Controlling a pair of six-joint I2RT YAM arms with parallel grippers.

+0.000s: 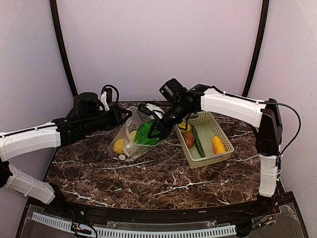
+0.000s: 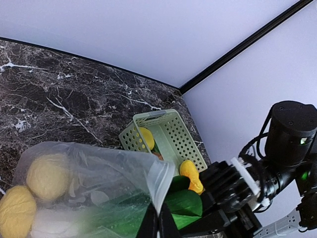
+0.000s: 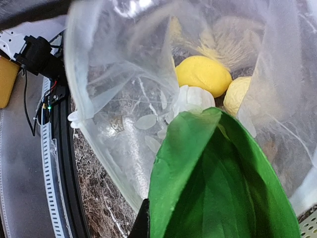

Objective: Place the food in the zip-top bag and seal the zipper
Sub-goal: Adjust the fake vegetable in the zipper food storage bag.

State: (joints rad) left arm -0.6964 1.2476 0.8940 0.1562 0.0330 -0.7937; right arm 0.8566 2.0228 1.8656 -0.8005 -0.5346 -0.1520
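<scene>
The clear dotted zip-top bag [image 1: 130, 135] lies on the marble table with its mouth facing right. Two yellow pieces [image 1: 119, 146] sit inside it, also seen in the right wrist view [image 3: 205, 74]. My left gripper [image 2: 158, 224] is shut on the bag's upper mouth edge with the whitish zipper strip [image 2: 161, 183], holding it up. My right gripper [image 1: 157, 130] is shut on the green cabbage leaf [image 3: 218, 183], whose white stem end [image 3: 194, 99] reaches into the bag's mouth. More food lies in the basket: a brown piece [image 1: 189, 139], a green piece [image 1: 198, 142], an orange-yellow piece [image 1: 218, 145].
The light green slotted basket [image 1: 224, 154] stands right of the bag, close to my right arm. A black camera and a white part [image 1: 155, 108] sit on my right wrist. The table's front edge [image 1: 148, 210] has a dark rail.
</scene>
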